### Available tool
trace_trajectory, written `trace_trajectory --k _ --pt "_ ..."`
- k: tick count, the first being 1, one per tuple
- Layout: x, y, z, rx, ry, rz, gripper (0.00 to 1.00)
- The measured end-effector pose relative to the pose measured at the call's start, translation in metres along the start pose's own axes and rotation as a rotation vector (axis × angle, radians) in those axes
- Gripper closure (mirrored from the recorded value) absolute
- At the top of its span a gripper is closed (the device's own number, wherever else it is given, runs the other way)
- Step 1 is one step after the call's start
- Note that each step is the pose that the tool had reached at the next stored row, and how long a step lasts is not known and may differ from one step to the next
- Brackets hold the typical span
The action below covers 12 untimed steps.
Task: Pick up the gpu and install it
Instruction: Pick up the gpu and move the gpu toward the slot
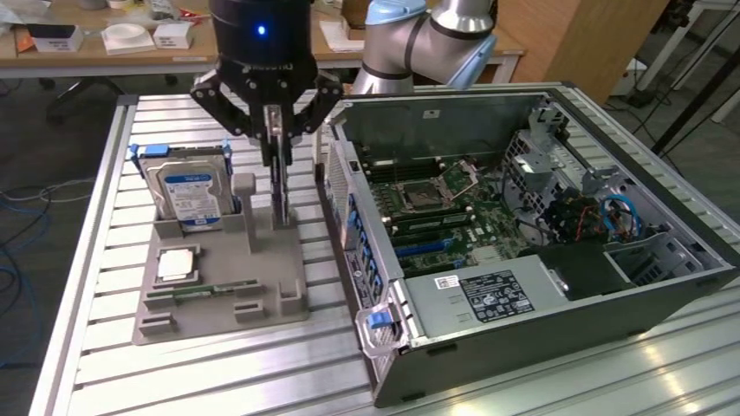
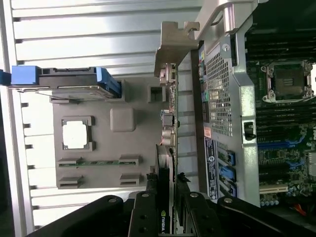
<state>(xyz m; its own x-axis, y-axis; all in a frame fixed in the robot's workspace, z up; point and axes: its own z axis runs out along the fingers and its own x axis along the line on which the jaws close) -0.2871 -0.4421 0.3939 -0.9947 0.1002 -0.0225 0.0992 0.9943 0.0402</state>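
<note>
Aluminium slats form the surface [image 1: 93, 286], carrying the open computer case [image 1: 521, 355] and, just beside it, a grey holder [image 1: 249, 260]. At the holder's case-side edge the gpu [image 1: 281, 191] stands upright and edge-on, with the claw [image 1: 275, 143] pinching its upper edge. The card looks light, stiff and fragile. It is best gripped on bare board edges, clear of connectors and the metal bracket [image 2: 173, 42].

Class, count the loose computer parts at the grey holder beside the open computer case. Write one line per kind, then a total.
Hard drive: 1
Processor chip: 1
Memory stick: 1
Graphics card: 1
Total: 4
</note>
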Motion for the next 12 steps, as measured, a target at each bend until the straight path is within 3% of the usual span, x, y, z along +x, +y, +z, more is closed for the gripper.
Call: trace_trajectory --k 5,12 --pt "-0.001 0.0009 -0.0227 -0.0001 0.0 0.0 0.74" --pt "-0.006 0.0018 -0.0246 -0.0012 0.0001 0.0 0.74"
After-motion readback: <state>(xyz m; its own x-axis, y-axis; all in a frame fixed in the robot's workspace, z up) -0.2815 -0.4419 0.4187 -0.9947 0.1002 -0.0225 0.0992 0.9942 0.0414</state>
